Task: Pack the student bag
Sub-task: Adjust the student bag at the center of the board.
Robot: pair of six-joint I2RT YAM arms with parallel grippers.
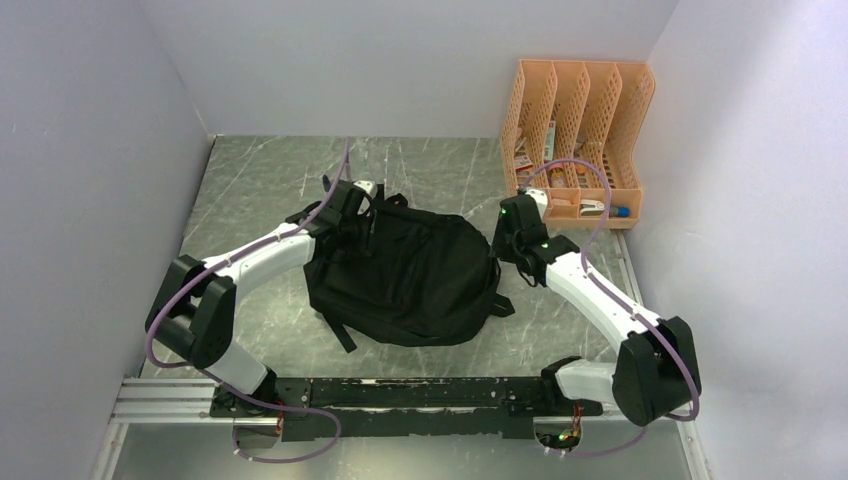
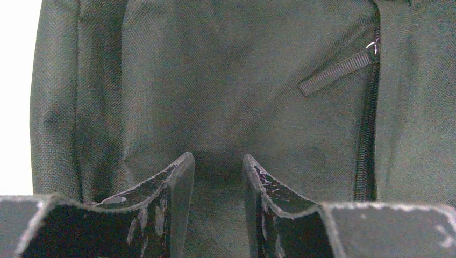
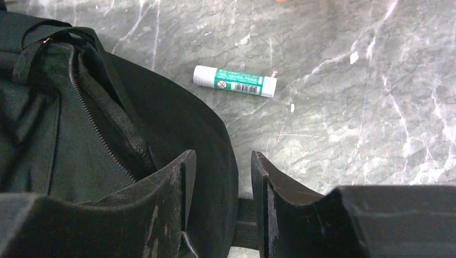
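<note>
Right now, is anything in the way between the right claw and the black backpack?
Nothing visible. The right gripper hangs open over the backpack, by its zippered edge, with no object between them. The white-and-green tube lies on the table beyond the bag, apart from it and clear of the fingers.

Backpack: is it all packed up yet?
Not yet. Done: the student bag looks unzipped. In hand: the right gripper is open and empty above its edge; the left gripper sits against its fabric. Left: a green-and-white tube lies on the table outside the bag, and the orange organiser holds more things.
</note>
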